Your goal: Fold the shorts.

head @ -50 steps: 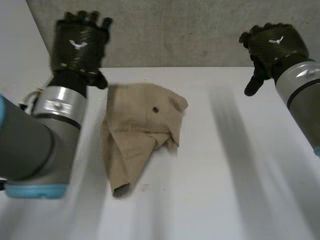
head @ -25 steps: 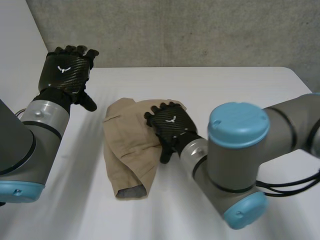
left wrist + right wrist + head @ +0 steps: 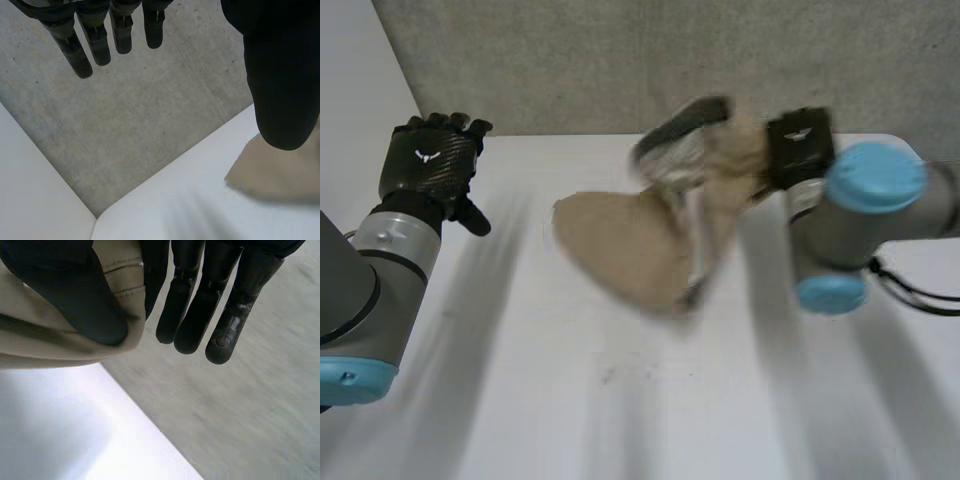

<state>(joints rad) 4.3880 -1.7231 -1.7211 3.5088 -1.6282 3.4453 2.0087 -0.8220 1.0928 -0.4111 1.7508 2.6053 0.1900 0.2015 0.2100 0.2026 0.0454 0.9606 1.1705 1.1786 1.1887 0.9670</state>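
Since half a second ago the right hand has risen from the middle of the shorts to above the far edge of the desk, taking one end of the tan cloth up with it. Its thumb pinches a seamed edge against the fingers, while the other end of the shorts lies on the desk. Off to one side, the left hand is apart from the shorts, fingers straight, thumb spread, holding nothing.
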